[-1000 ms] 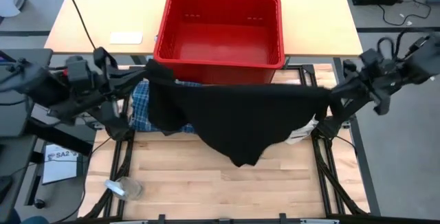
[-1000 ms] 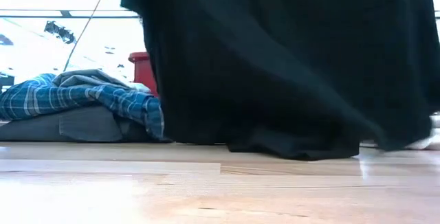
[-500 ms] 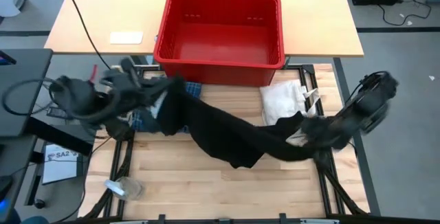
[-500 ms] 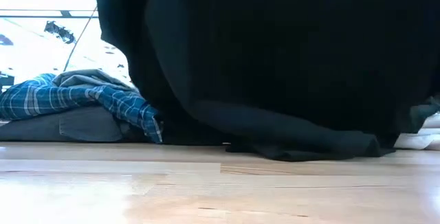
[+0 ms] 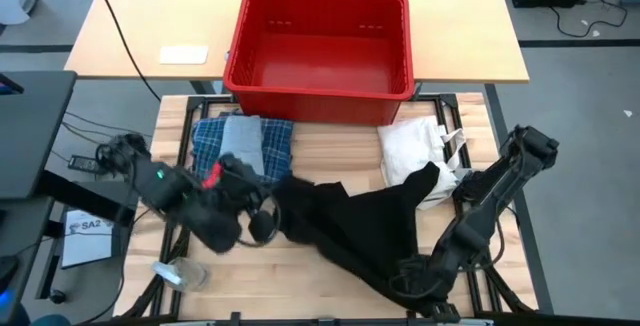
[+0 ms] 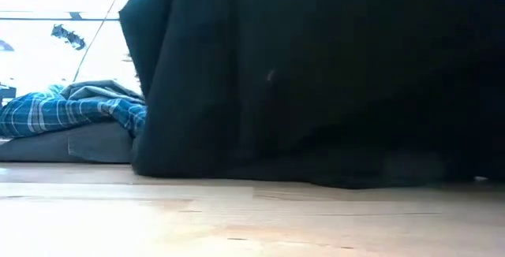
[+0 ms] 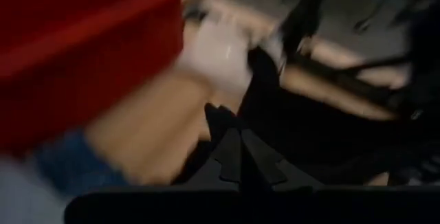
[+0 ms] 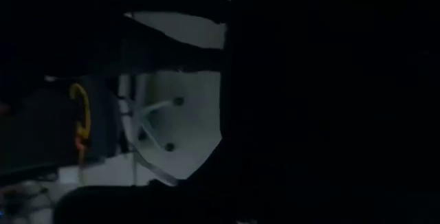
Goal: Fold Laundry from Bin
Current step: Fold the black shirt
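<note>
Wooden table (image 5: 300, 276) under your black piece (image 5: 355, 226) — left gripper (image 5: 268, 216) pinches one edge, right gripper (image 5: 415, 281) jaws obscured, cannot tell.

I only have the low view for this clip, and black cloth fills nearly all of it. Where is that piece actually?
Observer: The black piece is held up over the table in front of the red bin.
Operator: Anything left in the bin?
Observer: It looks empty from above.
Operator: And the arms?
Observer: The left gripper is at the cloth's left edge and the right gripper at its near right corner.
</note>
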